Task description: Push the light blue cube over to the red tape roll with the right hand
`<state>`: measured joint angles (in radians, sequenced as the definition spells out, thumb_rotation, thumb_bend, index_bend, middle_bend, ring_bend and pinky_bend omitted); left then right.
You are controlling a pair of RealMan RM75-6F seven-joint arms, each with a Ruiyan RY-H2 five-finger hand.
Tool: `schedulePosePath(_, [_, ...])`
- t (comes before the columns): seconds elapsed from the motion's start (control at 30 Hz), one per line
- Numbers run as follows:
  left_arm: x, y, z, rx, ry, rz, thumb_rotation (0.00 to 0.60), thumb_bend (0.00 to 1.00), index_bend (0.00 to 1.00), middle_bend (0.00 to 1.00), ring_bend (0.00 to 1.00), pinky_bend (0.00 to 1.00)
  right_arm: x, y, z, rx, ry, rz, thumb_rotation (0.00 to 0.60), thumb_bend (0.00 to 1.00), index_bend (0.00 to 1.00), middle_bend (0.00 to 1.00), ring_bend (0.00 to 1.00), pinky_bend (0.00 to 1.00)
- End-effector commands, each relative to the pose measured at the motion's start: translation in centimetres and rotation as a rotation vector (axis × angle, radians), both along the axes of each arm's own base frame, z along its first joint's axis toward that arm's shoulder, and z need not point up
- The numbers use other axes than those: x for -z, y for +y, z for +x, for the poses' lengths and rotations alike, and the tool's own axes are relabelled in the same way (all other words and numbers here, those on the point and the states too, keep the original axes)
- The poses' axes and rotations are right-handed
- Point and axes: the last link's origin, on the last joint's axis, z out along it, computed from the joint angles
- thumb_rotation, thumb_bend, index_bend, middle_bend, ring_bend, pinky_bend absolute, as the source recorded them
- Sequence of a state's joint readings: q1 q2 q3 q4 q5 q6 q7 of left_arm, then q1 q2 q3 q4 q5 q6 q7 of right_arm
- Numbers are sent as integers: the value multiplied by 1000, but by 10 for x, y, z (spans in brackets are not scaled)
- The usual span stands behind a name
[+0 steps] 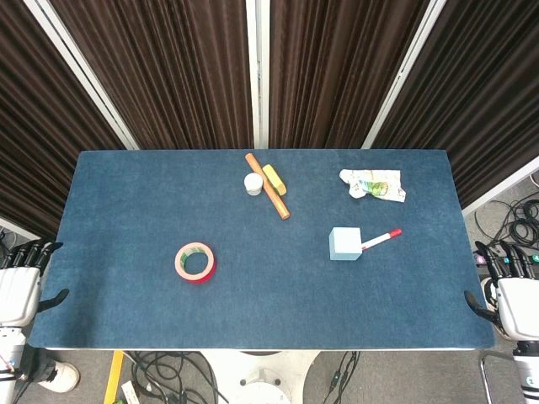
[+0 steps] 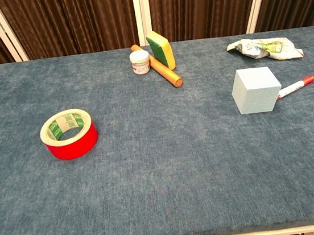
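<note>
The light blue cube sits right of the counter's middle, a red-capped marker touching its side, well apart from the red tape roll. Both the right hand and left hand hang off the counter's edges, fingers spread, holding nothing.

dark pleated curtains | white posts | blue-topped table

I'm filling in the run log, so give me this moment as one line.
phase: not started | right hand: off table edge, empty | left hand: same | light blue cube: untouched, marker beside | red tape roll: far left
</note>
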<state>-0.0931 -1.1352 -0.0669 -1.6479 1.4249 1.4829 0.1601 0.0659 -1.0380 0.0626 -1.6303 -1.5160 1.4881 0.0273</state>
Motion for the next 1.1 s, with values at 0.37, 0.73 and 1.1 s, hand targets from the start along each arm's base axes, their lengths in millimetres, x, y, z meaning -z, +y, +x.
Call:
schedulePosePath(0.37, [0, -6, -1, -10, 2, -2, 600, 195, 256, 251, 159, 171, 47, -95, 28, -111, 178, 246, 600, 188, 189, 297, 0, 58])
schedulePosePath(0.73, [-3, -11, -5, -36, 2, 11, 600, 195, 256, 251, 159, 171, 114, -163, 24, -101, 319, 389, 600, 188, 220, 294, 0, 58])
schedulePosePath(1.1, [-2, -15, -8, -53, 0, 7, 600, 195, 256, 251, 159, 171, 154, -181, 15, -88, 388, 409, 600, 188, 292, 300, 3, 58])
